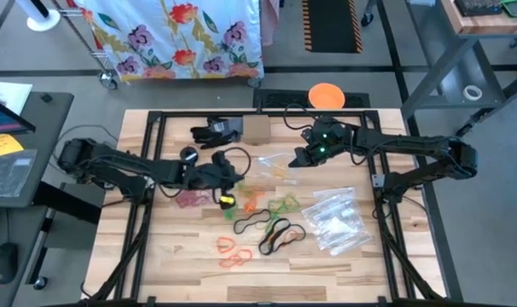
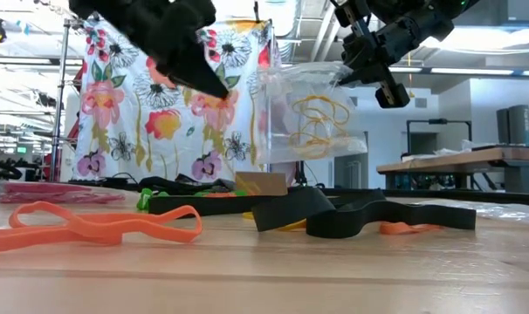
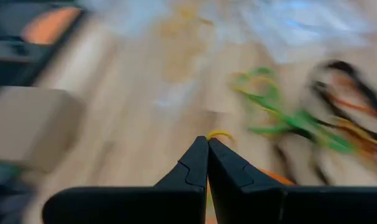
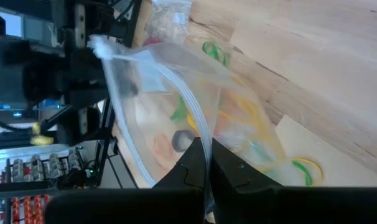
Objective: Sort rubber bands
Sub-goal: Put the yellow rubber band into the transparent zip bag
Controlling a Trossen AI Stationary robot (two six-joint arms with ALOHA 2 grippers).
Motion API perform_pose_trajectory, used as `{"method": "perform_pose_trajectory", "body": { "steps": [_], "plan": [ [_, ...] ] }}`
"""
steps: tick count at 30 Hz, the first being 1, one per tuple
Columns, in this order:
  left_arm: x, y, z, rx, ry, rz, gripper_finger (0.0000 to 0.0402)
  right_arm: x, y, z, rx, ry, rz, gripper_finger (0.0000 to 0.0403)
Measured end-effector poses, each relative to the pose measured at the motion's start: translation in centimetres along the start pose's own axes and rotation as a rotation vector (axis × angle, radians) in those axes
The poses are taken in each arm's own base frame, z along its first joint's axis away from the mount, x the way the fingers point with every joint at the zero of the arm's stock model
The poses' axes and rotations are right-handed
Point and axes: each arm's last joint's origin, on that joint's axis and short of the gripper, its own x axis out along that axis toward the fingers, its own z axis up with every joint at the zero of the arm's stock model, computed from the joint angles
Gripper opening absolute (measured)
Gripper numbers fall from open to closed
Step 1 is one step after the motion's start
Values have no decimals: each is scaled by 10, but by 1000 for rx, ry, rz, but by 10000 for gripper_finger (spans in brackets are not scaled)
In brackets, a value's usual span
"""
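Dangling yellow band (image 3: 221, 134) under left end effector (image 3: 207, 142)

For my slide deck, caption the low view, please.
Right gripper holds up a clear bag of yellow rubber bands; orange band lies in front on the table.

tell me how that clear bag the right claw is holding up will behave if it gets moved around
Probably floppy: the clear bag hangs limp from the right claw, pinched at its edge. Likely light, since only a few yellow rubber bands sit inside. It may swing or sag, shifting the bands.
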Motion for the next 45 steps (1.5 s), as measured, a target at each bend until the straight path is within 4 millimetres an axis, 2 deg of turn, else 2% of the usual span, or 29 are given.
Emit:
{"method": "perform_pose_trajectory", "body": {
  "steps": [2,5,10,13,18,22,26,30,35,40,45],
  "plan": [
    [-4,-2,6,-3,-33,29,0,0,0,0,5,2,-3,0],
    [-13,-15,27,24,-186,-33,0,0,0,0,3,0,0,0],
    [-25,-28,45,81,-349,-64,0,0,0,0,0,-2,-4,0],
    [-32,-27,63,80,-443,-55,0,4,-1,-1,5,0,-20,0],
    [-39,-13,90,97,-514,-6,0,18,-8,-1,59,33,-58,0],
    [-42,-1,104,98,-564,-66,0,33,-17,0,120,84,-83,0],
    [-35,8,106,83,-572,-67,0,48,-21,5,149,147,-23,0],
    [-29,16,105,57,-554,-44,0,57,-16,12,108,142,92,0],
    [-19,14,102,64,-527,-66,0,56,-7,17,69,97,172,0],
    [-4,12,98,78,-496,-37,0,54,-7,16,61,103,163,0],
    [4,19,99,69,-509,-8,0,55,-7,13,58,113,155,0]
  ]
}}
